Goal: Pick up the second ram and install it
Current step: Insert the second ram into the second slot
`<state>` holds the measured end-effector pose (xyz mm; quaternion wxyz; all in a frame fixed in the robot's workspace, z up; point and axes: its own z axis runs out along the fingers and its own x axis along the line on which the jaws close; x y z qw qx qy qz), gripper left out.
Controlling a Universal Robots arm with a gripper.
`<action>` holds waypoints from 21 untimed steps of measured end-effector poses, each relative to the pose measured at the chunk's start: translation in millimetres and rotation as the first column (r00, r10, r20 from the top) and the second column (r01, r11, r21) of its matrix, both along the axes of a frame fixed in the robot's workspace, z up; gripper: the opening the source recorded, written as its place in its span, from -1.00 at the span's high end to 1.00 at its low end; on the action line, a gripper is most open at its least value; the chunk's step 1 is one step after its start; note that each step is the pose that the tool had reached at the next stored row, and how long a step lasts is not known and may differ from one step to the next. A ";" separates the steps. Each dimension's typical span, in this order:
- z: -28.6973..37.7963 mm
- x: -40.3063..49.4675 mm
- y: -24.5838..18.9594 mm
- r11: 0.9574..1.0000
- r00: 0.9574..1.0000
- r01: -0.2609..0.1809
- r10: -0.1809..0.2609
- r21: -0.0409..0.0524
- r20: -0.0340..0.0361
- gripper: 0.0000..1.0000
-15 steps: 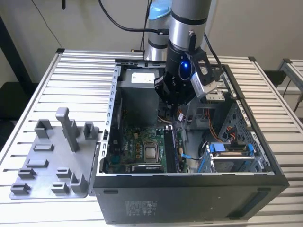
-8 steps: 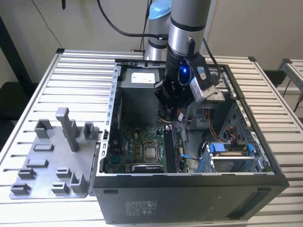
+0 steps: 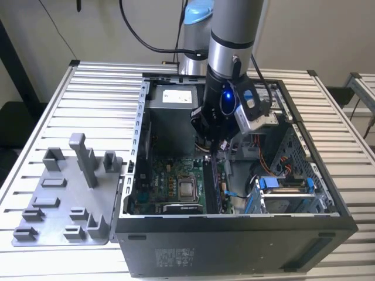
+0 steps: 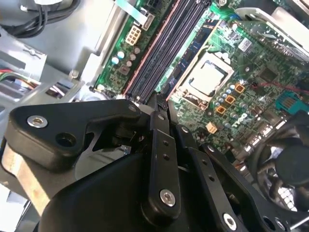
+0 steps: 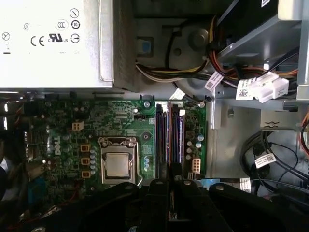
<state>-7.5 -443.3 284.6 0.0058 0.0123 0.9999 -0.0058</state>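
You saw the gripper [image 4: 159, 104] low inside the open computer case [image 3: 234, 246], above the black memory slots [image 5: 169, 133]. Its fingers [image 5: 164, 176] stood nearly together, but whether the second ram was between them I could not tell; the black linkage hid that place. One slot in the second wrist view seemed to carry a stick [image 4: 193, 50]. Beside the slots lay the processor socket [image 5: 118, 164]. Farther were the power supply [image 5: 55, 41] and cable bundles [image 5: 251, 87]. Outside the case stood the grey fixture [image 3: 67, 199].
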 end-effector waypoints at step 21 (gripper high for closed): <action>-31.7 0.0 -8.6 0.999 0.999 0.037 -0.037 -0.003 0.000 0.73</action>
